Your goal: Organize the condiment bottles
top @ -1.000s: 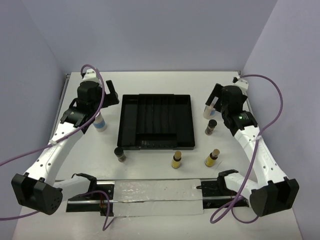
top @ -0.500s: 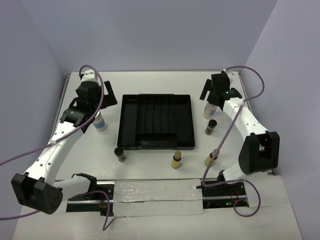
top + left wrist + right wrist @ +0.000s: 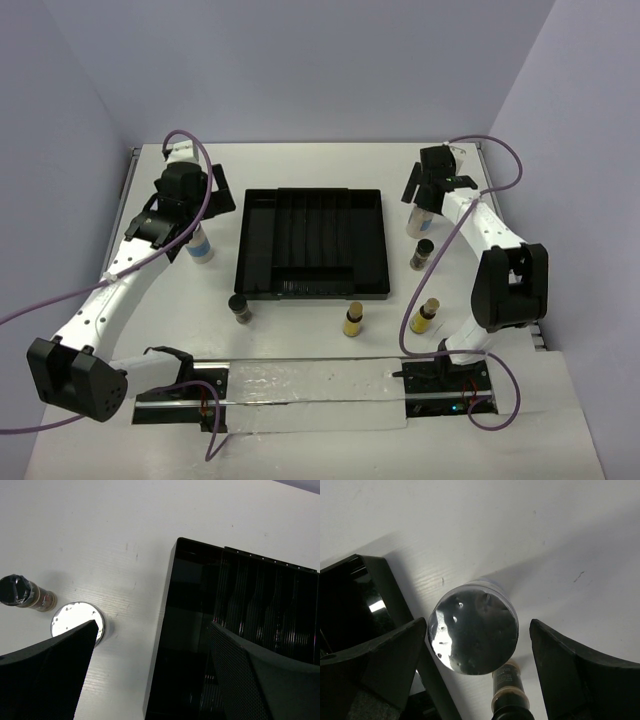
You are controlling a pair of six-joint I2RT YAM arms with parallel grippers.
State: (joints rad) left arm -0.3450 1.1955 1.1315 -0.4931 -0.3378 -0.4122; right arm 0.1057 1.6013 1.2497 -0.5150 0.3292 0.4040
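Observation:
My right gripper (image 3: 477,626) stands open around the grey cap of the tall bottle (image 3: 474,627), with a gap on each side. In the top view the right gripper (image 3: 422,196) hangs over that tall bottle (image 3: 417,224). A dark jar (image 3: 423,254) stands just in front of it. My left gripper (image 3: 150,675) is open and holds nothing; the white blue-labelled bottle (image 3: 78,622) sits at its left fingertip, next to the tray (image 3: 312,243). Another dark jar (image 3: 239,308) and two yellow-filled bottles (image 3: 353,319) (image 3: 425,316) stand in front of the tray.
The black compartmented tray fills the table's middle, and its corner (image 3: 350,595) lies close to my right gripper's left finger. A clear strip (image 3: 310,392) lies along the near edge between the arm bases. The walls stand close behind and at both sides.
The right arm has swung back and inward, settling over the grey-capped bottle, and its fingers have begun to narrow. The left arm has barely shifted.

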